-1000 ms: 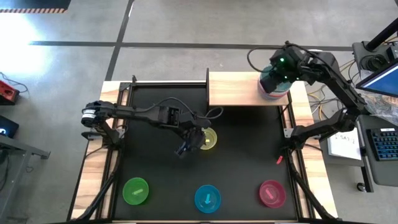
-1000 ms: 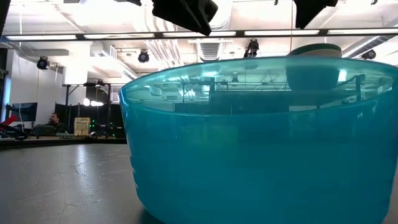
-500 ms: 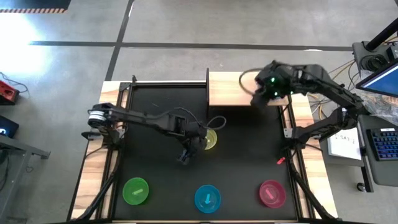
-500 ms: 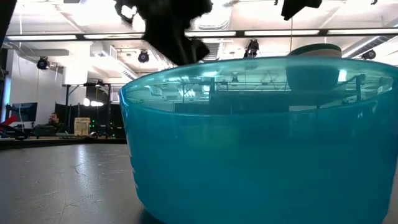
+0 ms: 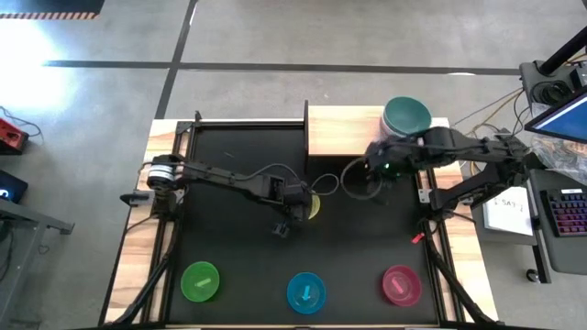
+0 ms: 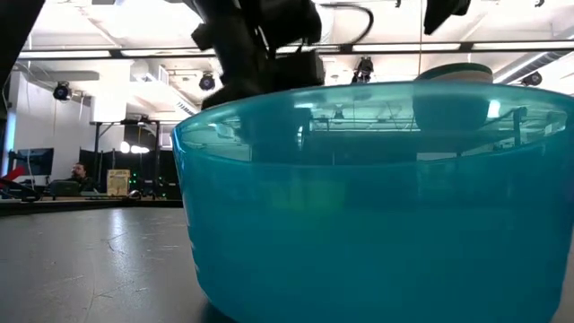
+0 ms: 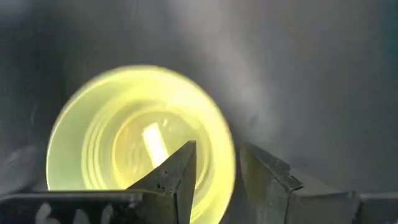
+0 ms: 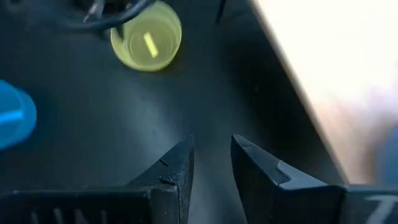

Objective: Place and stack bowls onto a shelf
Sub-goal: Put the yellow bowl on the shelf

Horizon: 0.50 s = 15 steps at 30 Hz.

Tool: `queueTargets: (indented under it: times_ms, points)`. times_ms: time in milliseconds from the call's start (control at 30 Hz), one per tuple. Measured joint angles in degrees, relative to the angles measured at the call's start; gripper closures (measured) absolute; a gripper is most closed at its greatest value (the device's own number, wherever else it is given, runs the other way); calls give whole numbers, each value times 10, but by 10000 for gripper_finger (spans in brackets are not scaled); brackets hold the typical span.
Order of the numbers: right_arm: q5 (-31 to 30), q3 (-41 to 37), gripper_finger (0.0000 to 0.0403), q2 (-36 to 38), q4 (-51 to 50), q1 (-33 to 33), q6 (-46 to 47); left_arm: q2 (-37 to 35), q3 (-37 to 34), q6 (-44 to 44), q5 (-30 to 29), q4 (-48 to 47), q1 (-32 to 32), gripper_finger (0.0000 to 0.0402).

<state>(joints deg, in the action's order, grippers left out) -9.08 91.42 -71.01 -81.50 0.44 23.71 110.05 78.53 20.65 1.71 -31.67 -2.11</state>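
Observation:
A yellow bowl sits upright on the black table. My left gripper is low over it and open, with the bowl's near rim in the gap: one finger over the inside, one outside. Whether a finger touches the rim I cannot tell. My right gripper hangs open over bare table just in front of the wooden shelf, with nothing between its fingers. A stack of bowls with a teal bowl on top stands on the shelf's right end.
Green, cyan and magenta bowls stand in a row along the table's near edge. The cyan bowl fills the low view and hides most of the table behind it. A loop of cable hangs by the right arm.
My left gripper has come down onto the yellow bowl and rolled a little; its finger gap is unchanged. My right gripper has swung off the stack on the shelf, leftward and toward the near edge, and now hangs over the table. The stack stays put, its teal top uncovered.

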Motion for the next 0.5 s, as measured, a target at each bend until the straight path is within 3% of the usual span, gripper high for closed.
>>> queueTargets:
  times_ms: [500]
  points:
    - [-4, -83, 307, -4, 4, 61, 65, 38, -1, -43, -12, 0, 0, 306]
